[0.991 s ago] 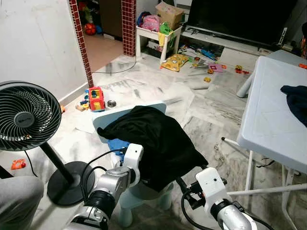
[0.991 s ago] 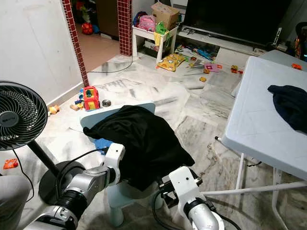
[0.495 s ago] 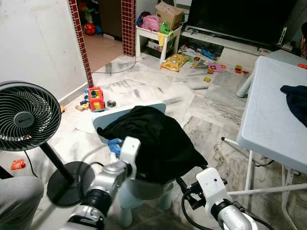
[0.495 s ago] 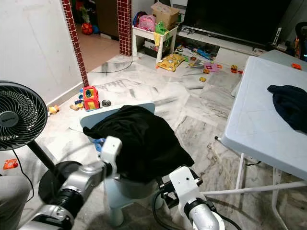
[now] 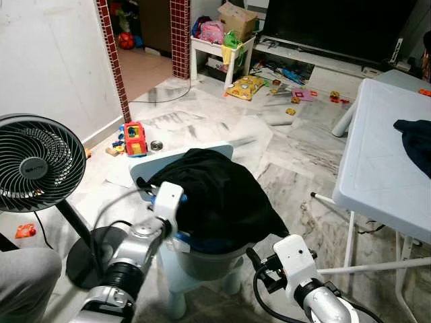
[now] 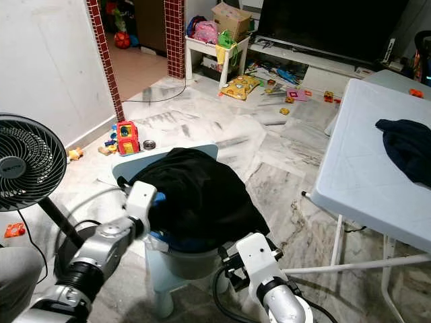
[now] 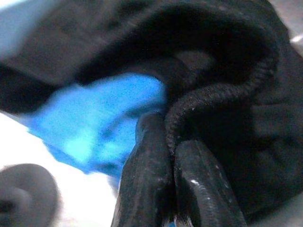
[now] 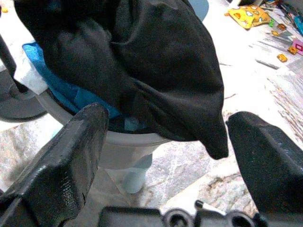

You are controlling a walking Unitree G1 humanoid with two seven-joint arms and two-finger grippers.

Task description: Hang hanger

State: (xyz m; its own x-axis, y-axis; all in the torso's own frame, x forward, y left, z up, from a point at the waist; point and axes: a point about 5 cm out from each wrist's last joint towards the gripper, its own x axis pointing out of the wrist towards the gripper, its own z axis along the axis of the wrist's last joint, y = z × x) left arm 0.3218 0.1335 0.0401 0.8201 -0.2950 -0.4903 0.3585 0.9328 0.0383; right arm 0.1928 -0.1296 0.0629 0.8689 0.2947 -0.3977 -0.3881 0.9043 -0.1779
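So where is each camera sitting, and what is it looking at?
Left and right eye views: from the head, looking down at the black garment on the small chair, both silver arms low in front.
Left wrist view: along the left gripper, fingers pinching the garment's hem.
Right wrist view: along the right gripper, fingers apart.
All share the black garment.

The black garment [image 5: 215,198] covers most of the top of the bucket on the small chair [image 5: 202,262] and the blue cloth [image 8: 61,85] under it. The left gripper [image 7: 173,142] reaches into the garment's folds (close view blurred). The white table [image 5: 377,168] runs off frame.
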